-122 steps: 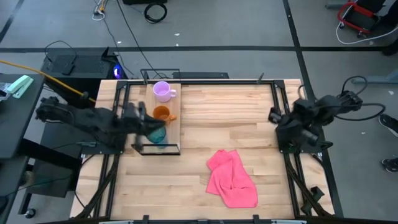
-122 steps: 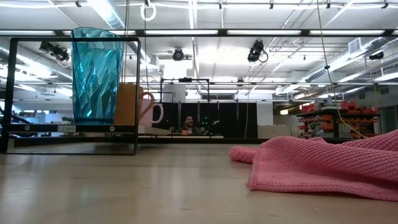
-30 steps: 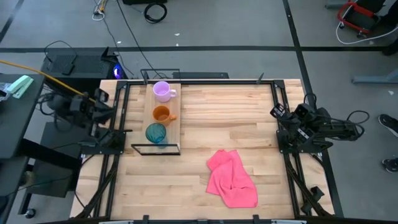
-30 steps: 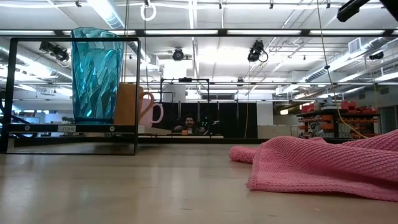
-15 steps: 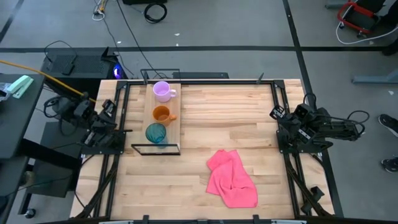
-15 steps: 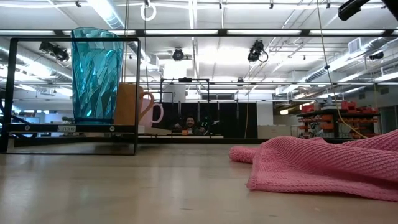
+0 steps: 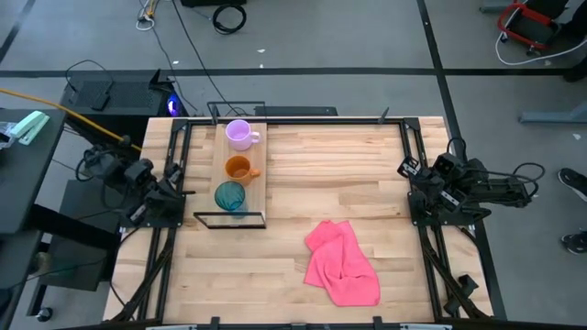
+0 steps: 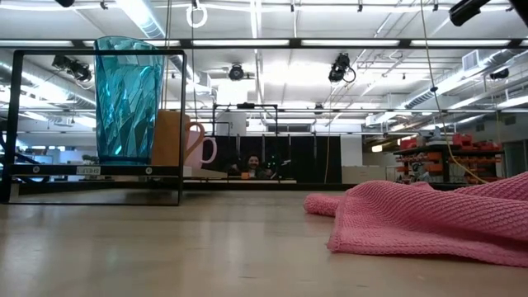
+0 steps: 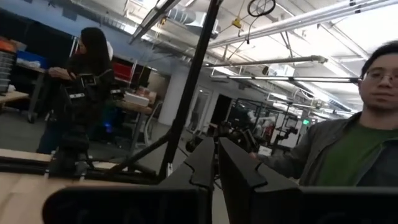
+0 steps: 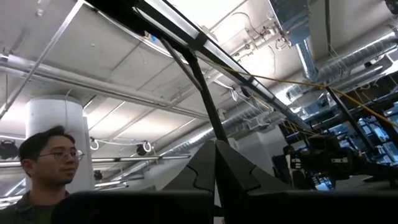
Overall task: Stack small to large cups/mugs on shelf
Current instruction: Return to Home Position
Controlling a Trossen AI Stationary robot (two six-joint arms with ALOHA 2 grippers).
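The light-wood shelf (image 7: 255, 183) stands at the table's far left on its black frame. On it, in a row from far to near, stand the pale purple mug (image 7: 240, 134), the orange mug (image 7: 238, 168) and the teal patterned cup (image 7: 229, 195), each upright on its base. In the low view the teal cup (image 8: 128, 99) stands in front, with the orange mug (image 8: 172, 139) and the purple mug (image 8: 200, 145) behind it. My left gripper (image 7: 171, 177) is shut and empty at the table's left edge, beside the shelf. My right gripper (image 7: 406, 169) is shut and empty at the right edge.
A pink knitted cloth (image 7: 342, 262) lies crumpled on the tabletop near the front, right of centre. Bare wood lies between the shelf and the right arm. People show in the room beyond the table in the left wrist view (image 9: 348, 143) and the right wrist view (image 10: 43, 168).
My left arm has folded back and settled at the table's left edge, shifting a little toward the near edge and the shelf's left side. The cups stand as before.
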